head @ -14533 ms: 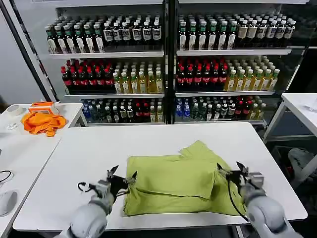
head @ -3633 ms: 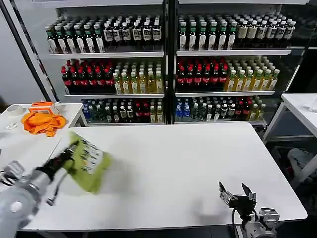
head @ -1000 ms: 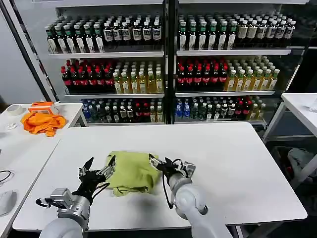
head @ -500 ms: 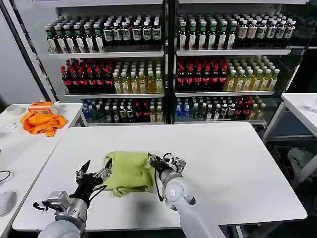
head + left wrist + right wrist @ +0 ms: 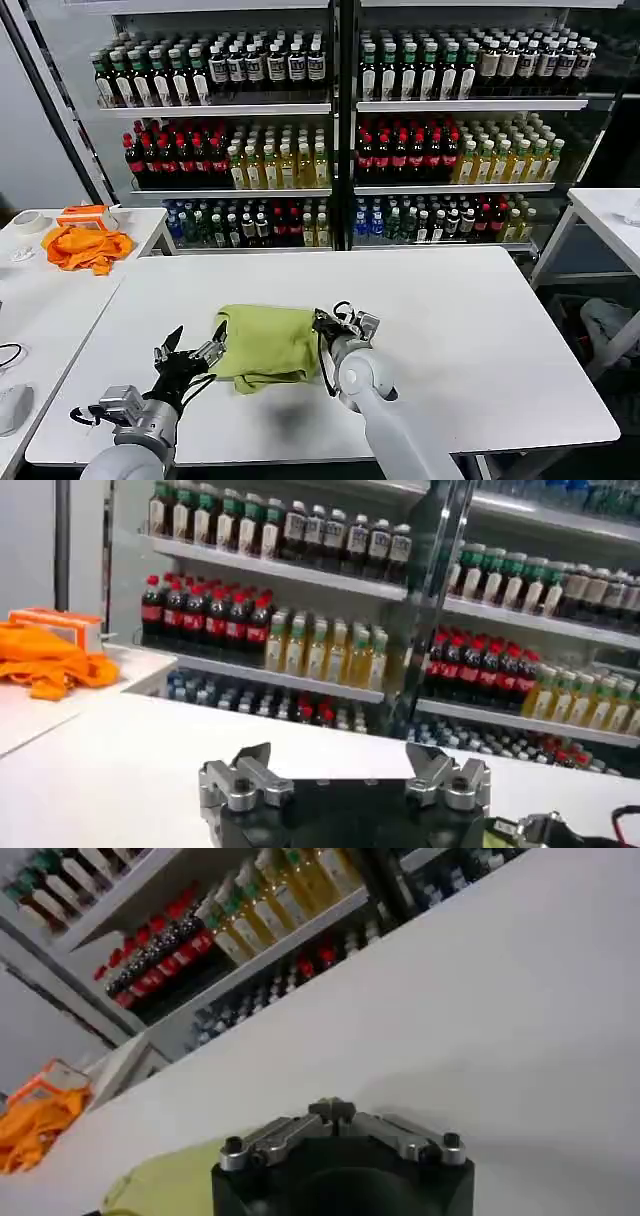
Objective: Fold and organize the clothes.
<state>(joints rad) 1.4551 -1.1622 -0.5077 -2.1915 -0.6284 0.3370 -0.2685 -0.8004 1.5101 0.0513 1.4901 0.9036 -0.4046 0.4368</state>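
Note:
The clothes are one lime T-shirt [image 5: 263,343], folded into a small, slightly rumpled bundle left of the middle of the white table [image 5: 480,340]. My left gripper [image 5: 195,350] stands open just off the bundle's left edge, pointing past it toward the shelves; in the left wrist view its jaws [image 5: 342,768] are spread wide with nothing between them. My right gripper [image 5: 326,322] is at the bundle's right edge. In the right wrist view its fingertips [image 5: 332,1110] are pressed together with no fabric between them. A corner of the T-shirt [image 5: 165,1183] lies beside it.
A bright orange cloth [image 5: 88,247] and an orange box [image 5: 84,214] lie on the side table at the left. Shelves of bottles [image 5: 340,130] stand behind the table. Another white table [image 5: 610,215] is at the far right.
My right gripper has shut and shifted slightly right along the T-shirt's edge. The bundle's right side is a little more gathered. The left gripper has barely moved.

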